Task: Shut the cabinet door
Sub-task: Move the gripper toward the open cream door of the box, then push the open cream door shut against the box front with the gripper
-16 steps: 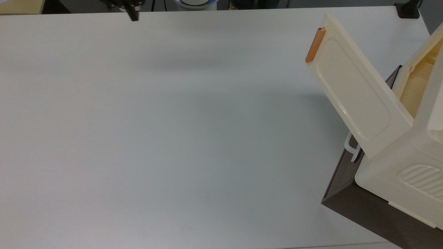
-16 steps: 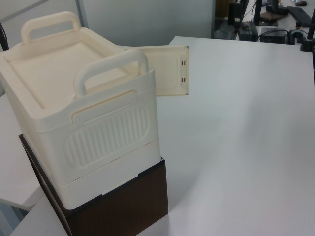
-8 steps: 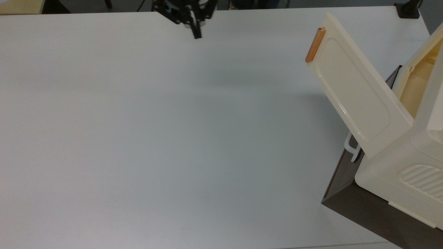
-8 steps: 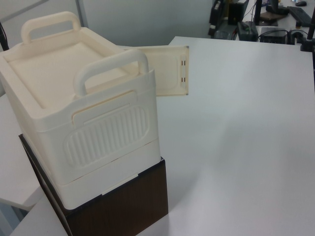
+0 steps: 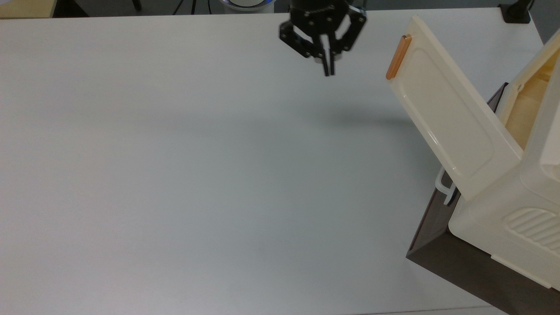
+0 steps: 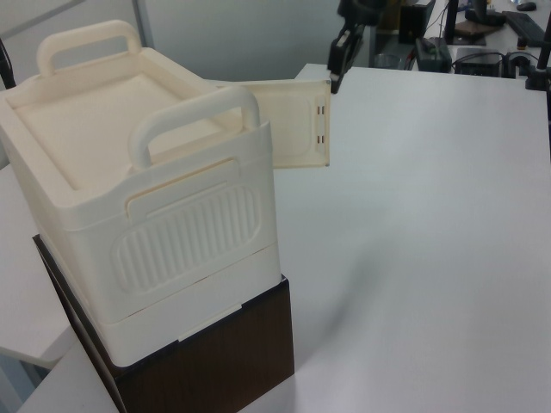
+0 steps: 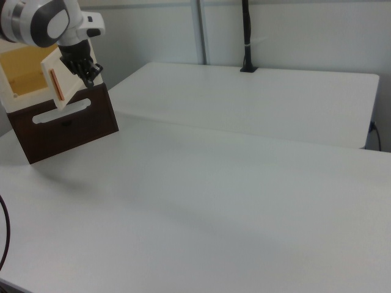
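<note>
In the top view, the black pincer (image 5: 327, 70) hangs over the far part of the pale grey-white counter (image 5: 197, 175), its two fingers pressed together and holding nothing. The cabinet door (image 5: 450, 118) stands swung open at the top view's right, a cream panel with a rounded inset and an orange-brown bar handle (image 5: 398, 57) along its free edge; the pincer is near that handle but apart from it. The door hangs from a cream cabinet (image 5: 520, 227) stacked on a dark brown box (image 5: 463, 262) with a white loop handle (image 5: 444, 188). A soft shadow lies on the counter below the pincer.

In the left view, the cream cabinet with two arched carry handles (image 6: 194, 116) sits on the brown box, and the door (image 6: 293, 120) juts out over the counter (image 6: 430, 241). The pincer (image 6: 336, 82) hangs just at the door's free edge. Desks with dark equipment stand behind.

In the right view, the arm's white wrist (image 7: 46, 21) reaches the pincer (image 7: 91, 78) down beside the open door (image 7: 61, 82), above the brown box (image 7: 67, 125). The white counter (image 7: 232, 195) stretches wide, a black post (image 7: 246, 36) clamped at its far edge before grey wall panels.
</note>
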Controlling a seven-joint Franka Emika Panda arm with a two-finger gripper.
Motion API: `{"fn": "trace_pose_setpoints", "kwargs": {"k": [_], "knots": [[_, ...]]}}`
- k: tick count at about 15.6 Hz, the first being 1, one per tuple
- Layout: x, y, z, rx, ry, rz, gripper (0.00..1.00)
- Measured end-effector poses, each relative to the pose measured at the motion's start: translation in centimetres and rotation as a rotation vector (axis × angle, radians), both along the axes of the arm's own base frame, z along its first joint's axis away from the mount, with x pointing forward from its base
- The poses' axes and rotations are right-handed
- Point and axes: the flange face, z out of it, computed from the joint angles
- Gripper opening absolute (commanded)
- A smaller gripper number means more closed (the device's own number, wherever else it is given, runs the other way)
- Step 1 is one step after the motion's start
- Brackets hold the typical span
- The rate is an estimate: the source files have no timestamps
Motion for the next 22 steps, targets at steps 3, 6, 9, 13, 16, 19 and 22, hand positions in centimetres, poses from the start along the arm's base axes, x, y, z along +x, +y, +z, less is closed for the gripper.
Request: {"fn": "trace_pose_setpoints", "kwargs": {"k": [3, 6, 9, 13, 16, 19, 22], "knots": [[0.6, 3.7, -0.8, 0.038, -0.033, -0.06, 0.06], [0.8, 6.9, -1.0, 0.058, -0.034, -0.078, 0.07], [0.1, 10.3, -1.9, 0.055, -0.022, -0.041, 0.07], [-0.7, 15.4, -4.4, 0.047, -0.019, 0.016, 0.07], [-1.7, 19.1, -6.0, 0.049, -0.017, 0.041, 0.07], [-3.0, 21.9, -6.5, 0.053, -0.012, 0.064, 0.07], [-3.4, 23.4, -6.0, 0.071, -0.029, 0.06, 0.07]]}}
